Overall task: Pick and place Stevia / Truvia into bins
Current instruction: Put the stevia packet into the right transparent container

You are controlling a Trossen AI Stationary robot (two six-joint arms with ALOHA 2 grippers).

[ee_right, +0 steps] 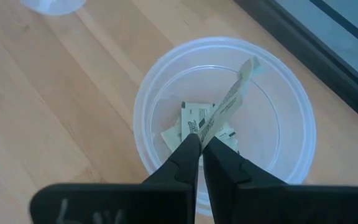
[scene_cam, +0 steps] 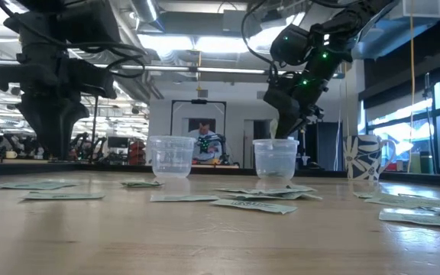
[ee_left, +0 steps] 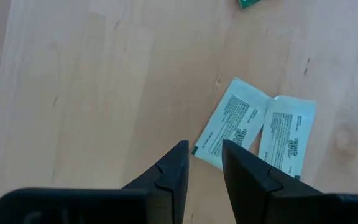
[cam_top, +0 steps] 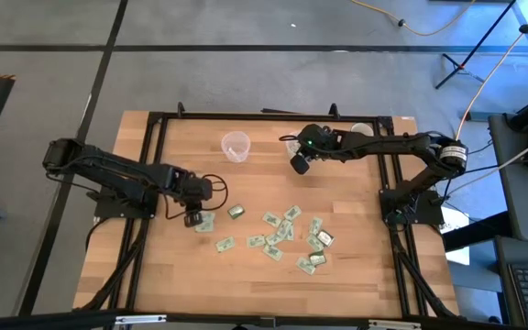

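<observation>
While the left gripper [ee_left: 202,163] hovers with fingers slightly apart and empty, a pale sachet [ee_left: 230,122] lies just ahead, its long axis slanting across their line; its print is too small to read. Farther right, the right gripper [ee_right: 201,144] pinches another sachet [ee_right: 227,106] directly above the cup [ee_right: 303,134], which already holds some.

Two bins [cam_top: 236,145] stand behind the sachets [cam_top: 280,231] scattered mid-table.
</observation>
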